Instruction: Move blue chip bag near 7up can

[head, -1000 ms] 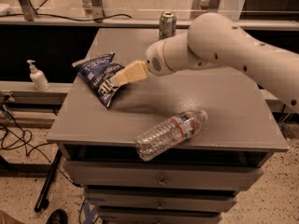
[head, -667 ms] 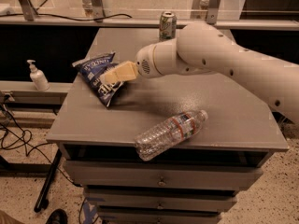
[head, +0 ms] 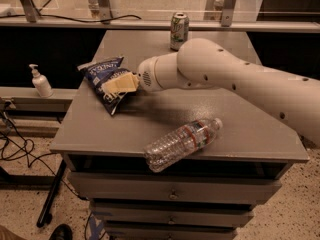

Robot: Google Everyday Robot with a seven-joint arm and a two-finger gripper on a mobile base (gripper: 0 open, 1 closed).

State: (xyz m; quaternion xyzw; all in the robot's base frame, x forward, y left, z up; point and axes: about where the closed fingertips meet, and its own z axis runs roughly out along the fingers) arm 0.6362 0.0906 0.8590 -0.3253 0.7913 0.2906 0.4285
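The blue chip bag [head: 102, 76] lies crumpled at the left side of the grey cabinet top [head: 240, 129], dark navy with white lettering. My gripper [head: 116, 85] reaches in from the right, and its cream-coloured fingers [head: 121, 83] lie over the bag's right part, touching it. The 7up can [head: 179, 31] stands upright at the far edge of the top, well behind and to the right of the bag. The white arm crosses the top from the right.
A clear plastic water bottle [head: 182, 142] lies on its side near the front edge. A white pump bottle [head: 40, 81] stands on a low shelf to the left. Drawers are below, cables on the floor at left.
My gripper has moved left across the top and onto the chip bag. The bag, can and bottle have not visibly shifted.
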